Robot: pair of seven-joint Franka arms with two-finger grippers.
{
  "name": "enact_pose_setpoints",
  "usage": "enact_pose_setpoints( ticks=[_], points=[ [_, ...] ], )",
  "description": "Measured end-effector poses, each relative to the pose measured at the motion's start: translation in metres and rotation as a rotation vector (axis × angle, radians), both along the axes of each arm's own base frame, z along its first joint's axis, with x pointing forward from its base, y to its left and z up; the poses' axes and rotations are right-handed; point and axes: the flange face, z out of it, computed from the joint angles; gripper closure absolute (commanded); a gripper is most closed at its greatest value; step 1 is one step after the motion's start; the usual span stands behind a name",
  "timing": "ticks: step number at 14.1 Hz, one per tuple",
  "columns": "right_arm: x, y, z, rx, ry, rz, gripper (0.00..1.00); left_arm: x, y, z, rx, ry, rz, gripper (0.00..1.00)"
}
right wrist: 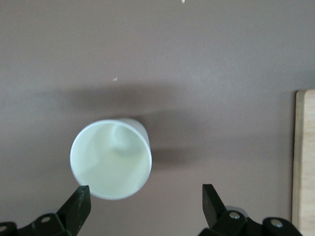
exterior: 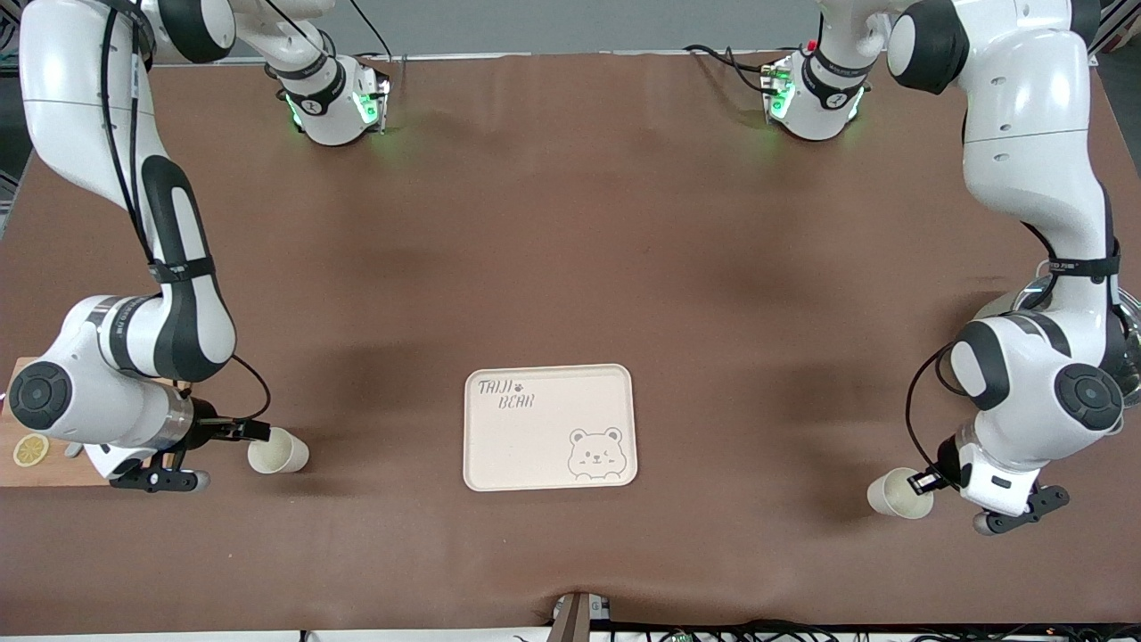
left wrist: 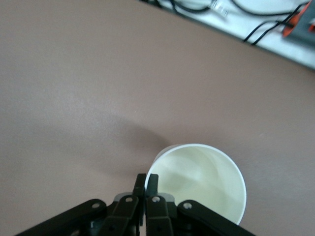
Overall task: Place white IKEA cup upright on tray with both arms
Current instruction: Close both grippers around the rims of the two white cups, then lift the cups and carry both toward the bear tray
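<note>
The cream tray (exterior: 550,426) with grey lettering and a bear face lies flat near the front middle of the table. One white cup (exterior: 894,494) is toward the left arm's end. My left gripper (exterior: 923,481) is shut on its rim, one finger inside and one outside, as the left wrist view shows (left wrist: 146,179) on the cup (left wrist: 202,182). A second white cup (exterior: 278,451) stands toward the right arm's end. My right gripper (exterior: 248,434) is open beside it. In the right wrist view the cup (right wrist: 110,158) sits just ahead of one finger of the gripper (right wrist: 145,194), not between the fingers.
A wooden board (exterior: 40,468) with a lemon slice (exterior: 31,448) lies under the right arm's wrist; its edge shows in the right wrist view (right wrist: 305,157). A metal pot (exterior: 1130,343) sits partly hidden by the left arm. Cables run along the front edge.
</note>
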Motion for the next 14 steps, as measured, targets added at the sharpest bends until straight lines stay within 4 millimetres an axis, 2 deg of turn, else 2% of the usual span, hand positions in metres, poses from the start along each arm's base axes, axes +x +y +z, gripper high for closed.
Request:
enact_pose_setpoints(
  ticks=[3, 6, 11, 14],
  points=[
    [0.004, -0.002, -0.017, -0.006, -0.019, -0.003, 0.0, -0.001, -0.009, 0.032, -0.024, -0.01, 0.052, 1.0],
    [0.005, -0.004, -0.028, -0.007, -0.022, -0.007, 0.0, -0.005, -0.036, 0.049, -0.052, 0.021, 0.107, 1.0],
    [0.005, -0.007, -0.051, -0.005, -0.016, -0.015, 0.0, -0.016, -0.109, 0.082, -0.097, 0.053, 0.184, 1.0],
    [0.007, -0.004, -0.06, 0.0, -0.037, -0.017, 0.0, -0.027, -0.164, 0.087, -0.117, 0.07, 0.217, 1.0]
  ],
)
